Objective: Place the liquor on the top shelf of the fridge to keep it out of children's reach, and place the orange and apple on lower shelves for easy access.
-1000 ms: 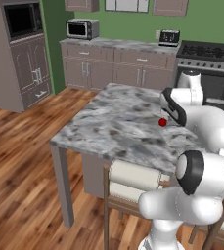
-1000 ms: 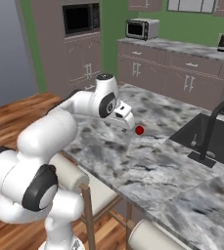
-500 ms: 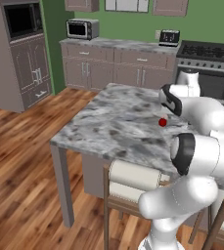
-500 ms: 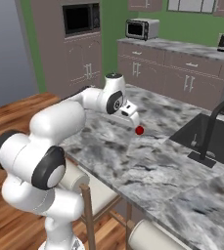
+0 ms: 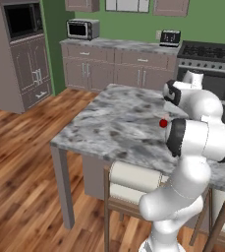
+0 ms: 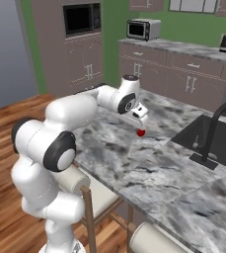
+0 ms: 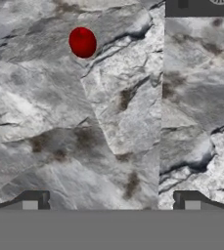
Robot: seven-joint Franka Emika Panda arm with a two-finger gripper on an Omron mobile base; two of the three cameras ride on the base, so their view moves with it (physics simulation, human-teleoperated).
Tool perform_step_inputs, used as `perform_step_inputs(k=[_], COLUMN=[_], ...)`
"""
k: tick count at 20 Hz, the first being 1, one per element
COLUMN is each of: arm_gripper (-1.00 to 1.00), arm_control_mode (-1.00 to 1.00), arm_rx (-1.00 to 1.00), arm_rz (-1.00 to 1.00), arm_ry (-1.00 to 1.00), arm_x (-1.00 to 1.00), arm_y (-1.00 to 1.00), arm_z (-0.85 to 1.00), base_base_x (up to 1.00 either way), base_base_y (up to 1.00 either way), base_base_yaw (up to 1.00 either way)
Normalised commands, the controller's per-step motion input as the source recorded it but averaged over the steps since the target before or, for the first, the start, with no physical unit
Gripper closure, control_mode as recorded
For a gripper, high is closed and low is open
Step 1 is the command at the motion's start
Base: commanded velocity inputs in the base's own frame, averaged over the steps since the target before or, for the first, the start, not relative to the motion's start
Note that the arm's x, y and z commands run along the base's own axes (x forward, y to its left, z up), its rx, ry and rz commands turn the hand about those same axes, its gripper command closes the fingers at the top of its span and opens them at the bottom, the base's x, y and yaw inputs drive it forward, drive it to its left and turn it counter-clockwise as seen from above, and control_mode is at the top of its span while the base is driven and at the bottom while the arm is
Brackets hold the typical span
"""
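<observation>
Ahead of my fingers (image 7: 111,200), spread and empty, the apple (image 7: 82,42) had drawn closer on the worktop (image 7: 59,122); grasp looked near.

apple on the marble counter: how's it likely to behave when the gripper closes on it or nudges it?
The apple is a small round ball on the flat counter, so a nudge would probably send it rolling. Its glossy skin hints that it may slip between the fingertips unless they close across its middle. It looks rigid, so it should hold its shape. The gripper is open and not touching it.
</observation>
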Motion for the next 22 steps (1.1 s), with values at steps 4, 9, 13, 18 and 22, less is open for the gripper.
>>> perform_step_inputs(k=[4, 9, 13, 18, 22], arm_gripper=[-1.0, -1.0, -1.0, -1.0, -1.0], arm_control_mode=[-1.0, -1.0, -1.0, -1.0, -1.0], arm_rx=[0.06, 0.02, 0.0, 0.0, 0.0], arm_rz=[-0.02, 0.0, 0.0, 0.0, 0.0], arm_ry=[0.0, 0.0, 0.0, 0.0, 0.0], arm_x=[0.39, 0.36, 0.38, 0.39, 0.36], arm_y=[-0.08, 0.0, 0.0, 0.0, 0.0], arm_z=[-0.17, -0.24, -0.33, -0.38, -0.32], base_base_x=[0.0, 0.0, 0.0, 0.0, 0.0], base_base_y=[0.0, 0.0, 0.0, 0.0, 0.0], base_base_yaw=[0.0, 0.0, 0.0, 0.0, 0.0])
